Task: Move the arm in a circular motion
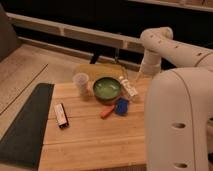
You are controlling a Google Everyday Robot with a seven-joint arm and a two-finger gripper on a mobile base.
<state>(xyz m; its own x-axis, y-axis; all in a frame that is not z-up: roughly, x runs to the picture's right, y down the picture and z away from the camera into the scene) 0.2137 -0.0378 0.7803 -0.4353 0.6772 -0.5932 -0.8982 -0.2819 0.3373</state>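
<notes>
The arm (175, 115) is big and cream-white, with thick rounded segments and small round holes, and it fills the right side of the camera view. Its upper segment runs from the right edge to an elbow (156, 37) at the top. From there it turns down toward the table. The gripper (136, 77) hangs at its lower end, well above the back right part of the wooden table (90, 142), close to a white packet (129, 89) and right of a green bowl (107, 88).
On the table stand a clear plastic cup (81, 82), a yellow bag (99, 71) behind the bowl, an orange item (106, 112), a blue item (121, 106) and a dark bar (61, 115). A dark mat (25, 125) lies left of the table. A railing (75, 32) runs behind.
</notes>
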